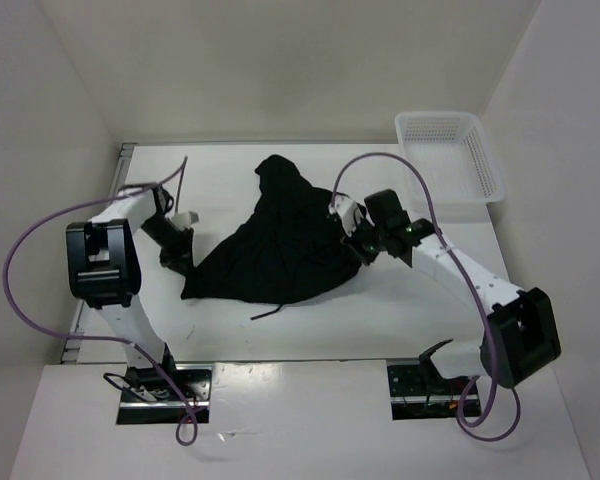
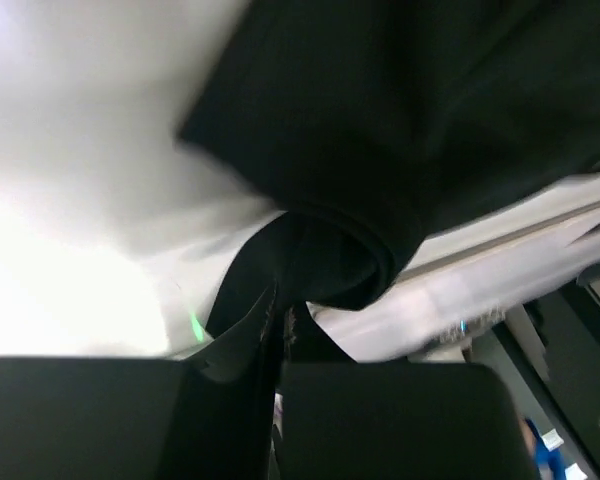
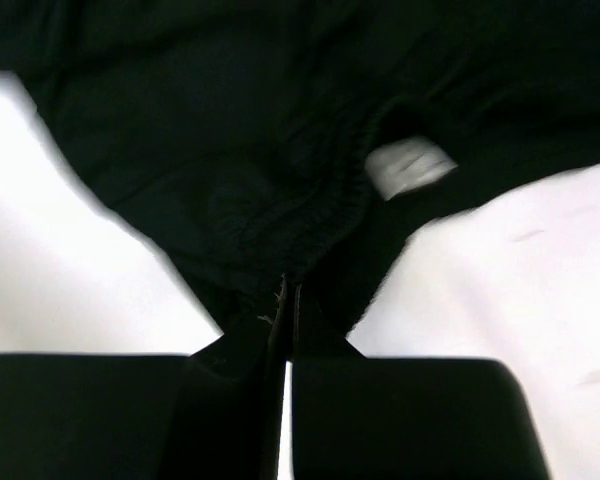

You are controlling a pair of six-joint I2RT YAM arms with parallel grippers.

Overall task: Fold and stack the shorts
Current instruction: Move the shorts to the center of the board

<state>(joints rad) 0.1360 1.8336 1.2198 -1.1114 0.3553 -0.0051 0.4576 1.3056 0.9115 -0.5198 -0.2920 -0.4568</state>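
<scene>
Left hand (image 2: 280,312), right hand (image 3: 285,292); shorts (image 1: 270,250) likely crosswise

Both arms reach forward with elbows bent outward, the left gripper (image 1: 180,260) and the right gripper (image 1: 354,248) angled toward each other, each with jaws pressed together on the shorts (image 1: 275,250) between its fingertips.
</scene>
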